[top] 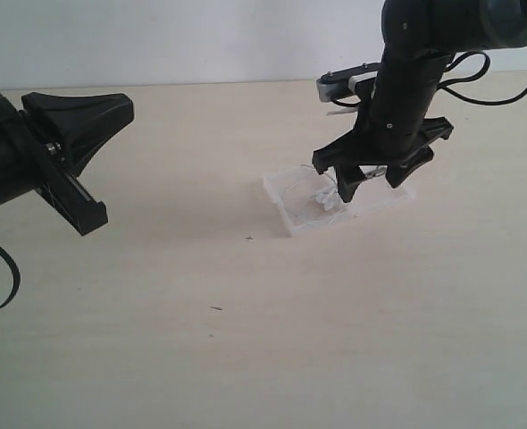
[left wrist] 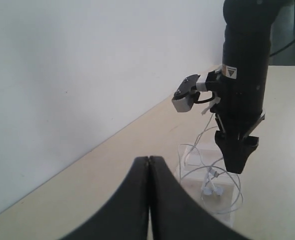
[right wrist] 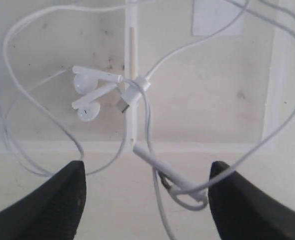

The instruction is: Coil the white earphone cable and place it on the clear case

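The white earphone cable lies in loose loops on the clear case, its two earbuds side by side and the inline piece at the case's edge. The case's white patch shows on one half. My right gripper hangs open just above the case, fingers apart on either side of the inline piece, gripping nothing. From the exterior view the case with the cable sits under the right gripper. My left gripper is shut, empty, far to the left; in its wrist view the tips meet.
The pale wooden table spreads around the case. A white wall backs the table. The right arm's black cable loops behind its wrist. A black cable hangs under the left arm.
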Motion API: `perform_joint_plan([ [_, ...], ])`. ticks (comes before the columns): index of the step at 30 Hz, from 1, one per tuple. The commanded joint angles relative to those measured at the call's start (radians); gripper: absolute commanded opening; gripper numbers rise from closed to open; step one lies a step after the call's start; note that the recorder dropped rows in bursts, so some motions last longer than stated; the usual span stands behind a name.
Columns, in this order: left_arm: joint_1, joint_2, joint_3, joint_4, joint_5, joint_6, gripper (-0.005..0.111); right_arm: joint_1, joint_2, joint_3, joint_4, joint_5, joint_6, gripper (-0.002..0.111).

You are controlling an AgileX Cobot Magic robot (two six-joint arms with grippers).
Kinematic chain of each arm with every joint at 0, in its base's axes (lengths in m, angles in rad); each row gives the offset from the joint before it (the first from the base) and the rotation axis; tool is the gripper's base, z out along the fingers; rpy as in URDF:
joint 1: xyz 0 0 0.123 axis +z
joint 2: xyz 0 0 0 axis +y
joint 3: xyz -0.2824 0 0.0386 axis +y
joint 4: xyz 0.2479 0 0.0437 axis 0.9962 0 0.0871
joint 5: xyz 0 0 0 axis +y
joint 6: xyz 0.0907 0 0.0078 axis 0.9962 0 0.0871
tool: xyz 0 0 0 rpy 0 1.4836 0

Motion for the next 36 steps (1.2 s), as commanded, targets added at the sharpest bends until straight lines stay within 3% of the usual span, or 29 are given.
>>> perform_joint_plan([
  [1, 0.002, 0.002, 0.005, 0.0, -0.014, -0.008, 0.0, 0.0, -0.035, -0.009, -0.013, 0.014, -0.009, 0.067],
  [14, 0.002, 0.002, 0.005, 0.003, -0.018, -0.016, 0.0, 0.0, -0.048, -0.009, 0.024, 0.106, -0.111, 0.067],
  [19, 0.002, 0.002, 0.005, 0.012, -0.018, -0.023, 0.0, 0.0, -0.028, -0.009, 0.114, 0.228, -0.315, 0.067],
  [26, 0.002, 0.002, 0.005, 0.016, -0.02, -0.026, 0.0, 0.0, -0.028, -0.01, -0.028, 0.284, -0.275, 0.067],
  [36, 0.002, 0.002, 0.005, 0.019, -0.022, -0.03, 0.0, 0.0, 0.002, -0.068, -0.09, 0.284, -0.309, 0.067],
])
